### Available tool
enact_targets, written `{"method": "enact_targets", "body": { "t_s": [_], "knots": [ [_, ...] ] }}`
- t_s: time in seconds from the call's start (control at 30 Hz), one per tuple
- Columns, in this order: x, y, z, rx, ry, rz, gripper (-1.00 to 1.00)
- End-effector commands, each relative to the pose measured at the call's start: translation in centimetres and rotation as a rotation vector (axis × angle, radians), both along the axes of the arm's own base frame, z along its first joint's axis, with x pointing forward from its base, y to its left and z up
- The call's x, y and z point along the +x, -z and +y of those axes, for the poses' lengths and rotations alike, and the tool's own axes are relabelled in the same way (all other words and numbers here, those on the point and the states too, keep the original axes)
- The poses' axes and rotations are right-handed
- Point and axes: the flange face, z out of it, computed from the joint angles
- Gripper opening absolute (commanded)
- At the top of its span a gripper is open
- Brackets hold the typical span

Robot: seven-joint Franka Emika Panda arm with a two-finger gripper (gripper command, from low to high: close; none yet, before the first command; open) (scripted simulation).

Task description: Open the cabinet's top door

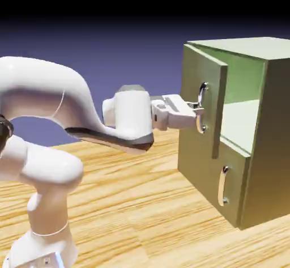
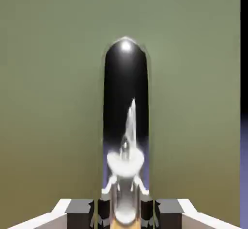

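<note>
The olive-green cabinet [image 1: 272,148] stands at the right of the exterior view. Its top door [image 1: 195,142] is swung partly out, and the pale inside shows behind it. My gripper [image 1: 197,109] reaches in level from the left and is shut on the top door's silver vertical handle [image 1: 202,91]. In the hand view the shiny handle [image 2: 126,107] rises between my fingertips [image 2: 80,208] and fills the middle, with the door's green panel [image 2: 48,78] behind it. There my gripper [image 2: 126,211] clamps the bar at the bottom edge.
Below the top door sits the shorter lower door [image 1: 243,173], closed, with its own short silver handle [image 1: 222,186]. The cabinet rests on a wooden table [image 1: 141,204]. The white arm [image 1: 51,97] arches up from the lower left.
</note>
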Motion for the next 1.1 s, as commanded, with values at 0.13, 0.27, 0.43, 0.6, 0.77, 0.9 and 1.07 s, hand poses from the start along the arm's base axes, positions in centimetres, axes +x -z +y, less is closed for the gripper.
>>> {"method": "enact_targets", "body": {
  "t_s": [0.13, 0.27, 0.43, 0.6, 0.77, 0.9, 1.07],
  "knots": [
    [-2.2, 0.0, 1.9, 0.002, 0.076, 0.0, -1.0],
    [-3.9, 0.0, 3.7, 0.002, 0.139, -0.001, -1.0],
    [-5.4, 0.0, 5.3, 0.002, 0.194, -0.001, -1.0],
    [-6.5, 0.0, 6.6, 0.002, 0.238, -0.001, -1.0],
    [-7.5, 0.0, 8.1, 0.002, 0.283, 0.0, -1.0],
    [-8.7, 0.0, 10.0, 0.002, 0.341, -0.001, -1.0],
    [-10.4, 0.0, 13.0, 0.002, 0.428, -0.001, -1.0]
  ]
}}
